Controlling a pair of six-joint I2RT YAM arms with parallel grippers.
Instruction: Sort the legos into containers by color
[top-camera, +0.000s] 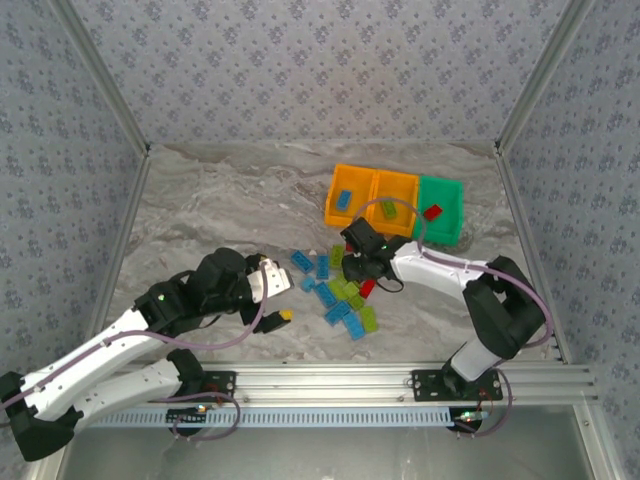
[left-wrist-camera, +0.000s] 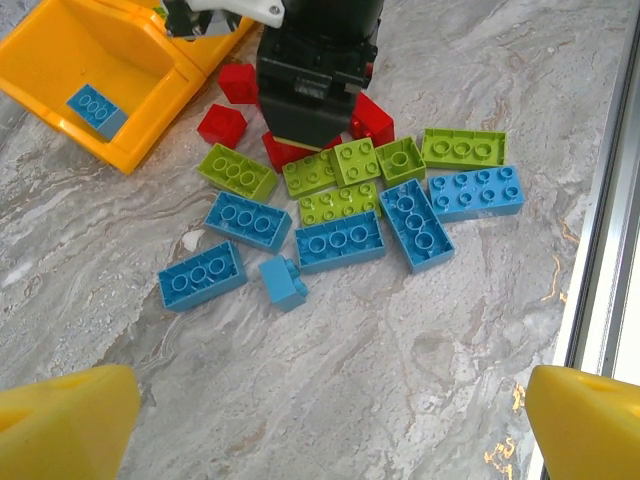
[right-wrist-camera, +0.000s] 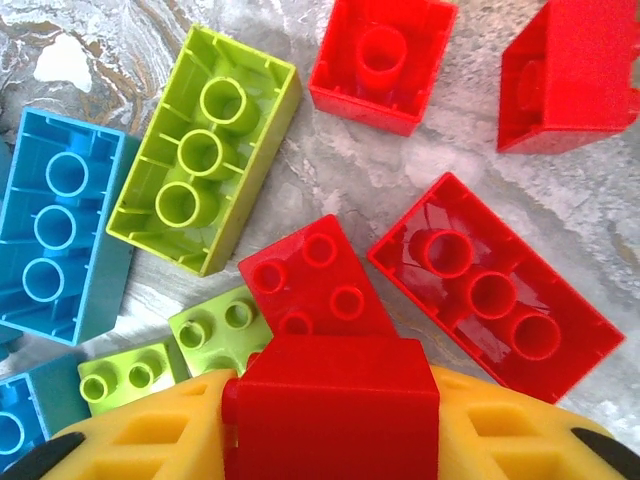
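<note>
The right gripper (right-wrist-camera: 330, 420) clamps a red brick (right-wrist-camera: 335, 385) in the lego pile (top-camera: 340, 290) near the table's (top-camera: 230, 200) near edge. The neighbouring red brick (right-wrist-camera: 310, 280) touching it could get dragged along. The left gripper (left-wrist-camera: 325, 425) stands wide apart.

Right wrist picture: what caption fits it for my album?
The right tool pinches a red brick over more scattered bricks.

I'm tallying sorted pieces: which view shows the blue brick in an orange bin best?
Left wrist: the blue brick lies large and hollow side up on the orange bin's floor, its tubes distinct. Top external shows the brick as a small blue patch in the leftmost bin.
</note>
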